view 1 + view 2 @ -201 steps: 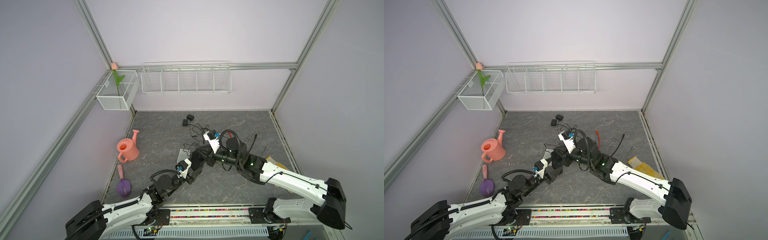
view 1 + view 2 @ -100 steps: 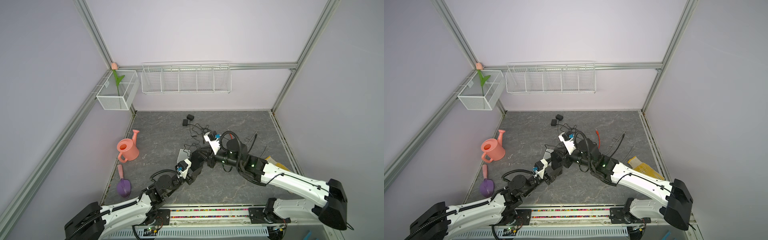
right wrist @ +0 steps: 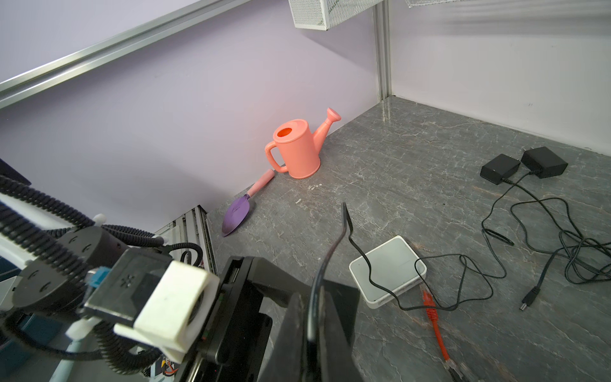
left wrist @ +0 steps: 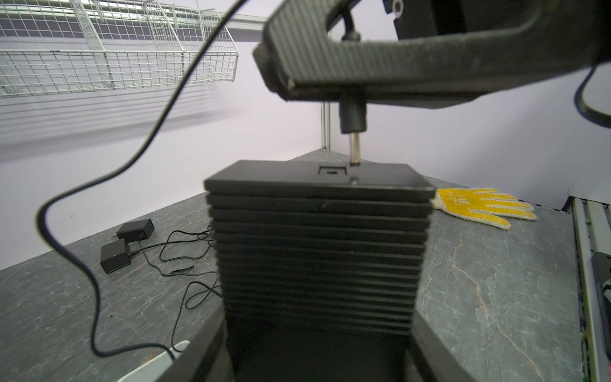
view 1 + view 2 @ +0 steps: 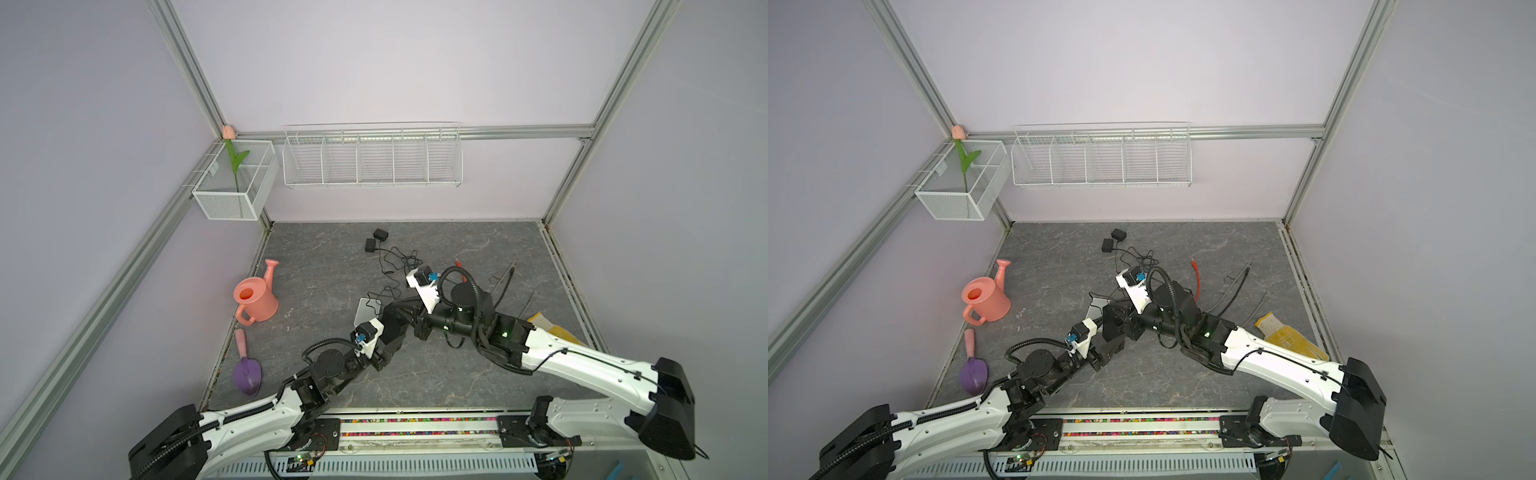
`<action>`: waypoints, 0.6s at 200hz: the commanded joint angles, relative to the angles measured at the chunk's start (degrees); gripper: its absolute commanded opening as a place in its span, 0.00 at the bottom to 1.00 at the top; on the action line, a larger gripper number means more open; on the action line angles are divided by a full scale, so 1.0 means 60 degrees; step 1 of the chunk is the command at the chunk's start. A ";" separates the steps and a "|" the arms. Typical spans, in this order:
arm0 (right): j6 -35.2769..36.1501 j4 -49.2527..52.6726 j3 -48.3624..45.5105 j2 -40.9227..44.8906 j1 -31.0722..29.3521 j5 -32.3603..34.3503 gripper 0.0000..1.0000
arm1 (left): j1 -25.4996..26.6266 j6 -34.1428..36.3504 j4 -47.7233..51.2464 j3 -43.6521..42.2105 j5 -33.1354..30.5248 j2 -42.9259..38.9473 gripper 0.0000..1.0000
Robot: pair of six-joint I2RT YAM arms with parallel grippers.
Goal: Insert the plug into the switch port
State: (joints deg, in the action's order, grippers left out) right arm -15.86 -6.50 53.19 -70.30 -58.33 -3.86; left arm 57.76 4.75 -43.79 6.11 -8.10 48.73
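My left gripper point(image 4: 317, 334) is shut on the switch point(image 4: 319, 248), a black ribbed box held upright with its port point(image 4: 332, 171) on the end face. My right gripper point(image 3: 315, 330) is shut on the plug point(image 4: 353, 115), a black barrel plug with a metal tip. The tip rests on the end face just beside the port, not inside it. The plug's thin black cable point(image 4: 99, 264) loops away to the table. In both top views the left gripper point(image 5: 395, 322) point(image 5: 1115, 326) and the right gripper point(image 5: 419, 322) point(image 5: 1133, 326) meet mid-table.
A white box point(image 3: 386, 268) lies under the grippers, with an orange cable point(image 3: 433, 317) beside it. Two black adapters point(image 5: 376, 240) with tangled leads sit behind. A pink watering can point(image 5: 254, 299) and purple trowel point(image 5: 247, 370) stand at the left wall, a yellow glove point(image 4: 482, 206) at the right.
Almost nothing: the right arm has crept very slightly, and both grips are as before.
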 commanded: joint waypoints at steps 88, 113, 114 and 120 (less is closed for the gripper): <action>-0.0101 -0.0317 -0.0149 -0.0211 -0.0098 0.0263 0.07 | 0.0000 -0.0105 -0.0028 0.0359 -0.0038 -0.0355 0.00; -0.0098 -0.0352 -0.0131 -0.0334 -0.0101 0.0296 0.06 | 0.0027 -0.0102 0.0075 0.0337 -0.0034 -0.0465 0.00; -0.0097 -0.0359 -0.0125 -0.0336 -0.0097 0.0301 0.07 | 0.0027 -0.0103 0.0076 0.0333 -0.0045 -0.0470 0.00; -0.0123 -0.0355 -0.0120 -0.0366 -0.0103 0.0315 0.07 | 0.0034 -0.0097 0.0098 0.0349 -0.0053 -0.0489 0.00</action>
State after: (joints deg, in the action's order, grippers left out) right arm -16.03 -7.57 53.01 -71.44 -58.61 -2.61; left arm 57.76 4.73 -41.23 6.11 -8.10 47.22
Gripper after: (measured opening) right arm 0.090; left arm 0.611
